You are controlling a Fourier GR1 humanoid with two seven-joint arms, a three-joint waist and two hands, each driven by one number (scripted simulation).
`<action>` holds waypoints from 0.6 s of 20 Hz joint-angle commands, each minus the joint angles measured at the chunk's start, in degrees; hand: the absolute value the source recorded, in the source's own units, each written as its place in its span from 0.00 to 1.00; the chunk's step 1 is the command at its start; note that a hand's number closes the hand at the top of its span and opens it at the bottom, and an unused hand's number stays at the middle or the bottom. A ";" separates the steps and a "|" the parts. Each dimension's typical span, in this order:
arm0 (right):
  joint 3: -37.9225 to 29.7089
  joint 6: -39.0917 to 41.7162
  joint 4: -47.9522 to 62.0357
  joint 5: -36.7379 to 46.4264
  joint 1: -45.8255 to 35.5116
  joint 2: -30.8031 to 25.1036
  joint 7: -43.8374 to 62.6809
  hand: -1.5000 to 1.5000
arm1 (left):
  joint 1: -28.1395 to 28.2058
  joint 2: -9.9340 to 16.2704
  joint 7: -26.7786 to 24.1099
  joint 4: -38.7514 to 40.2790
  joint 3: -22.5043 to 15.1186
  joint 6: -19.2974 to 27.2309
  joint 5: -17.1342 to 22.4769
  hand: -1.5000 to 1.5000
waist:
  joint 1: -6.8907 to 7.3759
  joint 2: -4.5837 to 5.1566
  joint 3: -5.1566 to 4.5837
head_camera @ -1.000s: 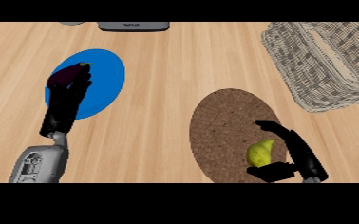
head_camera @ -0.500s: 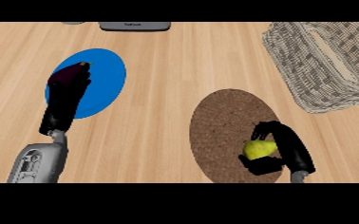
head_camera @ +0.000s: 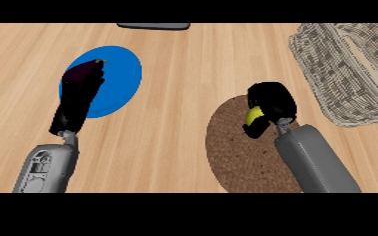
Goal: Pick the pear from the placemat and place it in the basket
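Right hand point(head_camera: 270, 105) curls around the yellow pear point(head_camera: 255, 115) above the brown placemat point(head_camera: 236, 150) (basket point(head_camera: 336, 70) at two o'clock); left hand point(head_camera: 77, 95) holds a dark purple eggplant.

The right grey forearm point(head_camera: 319, 162) enters from the lower right of the frame and slants up and to the left. At its end, right of centre, the black right robot hand point(head_camera: 272, 104) is balled up, fingers and thumb curled round a small yellow-green pear point(head_camera: 255, 115), of which only a sliver shows below the knuckles.

The left grey forearm point(head_camera: 46, 167) comes in from the lower left corner and leans slightly right. Its black left robot hand point(head_camera: 77, 92) stretches towards the upper left of the frame, fingers straight and together, pointing up, grasping a dark purple eggplant.
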 commanded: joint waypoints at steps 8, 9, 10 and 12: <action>-8.41 -2.20 -0.40 -8.48 -13.05 11.40 0.93 1.00 | -0.29 1.15 -2.51 3.88 2.79 0.21 0.71 0.50 | -3.69 -0.66 0.05; -9.44 -3.46 -3.58 -9.63 -11.88 11.72 1.19 1.00 | 4.81 -0.83 -2.54 0.18 0.35 1.83 -1.12 0.50 | -3.48 -0.95 0.09; -12.41 -1.81 -5.03 -13.85 -14.69 12.28 1.15 1.00 | 1.05 0.82 0.09 0.38 2.36 1.23 0.26 0.50 | -3.69 -1.01 0.11; -14.94 -2.77 -9.99 -17.63 -14.83 12.35 4.29 1.00 | 2.41 -0.84 -0.05 0.72 1.23 2.53 -0.77 0.50 | -4.26 -1.12 0.10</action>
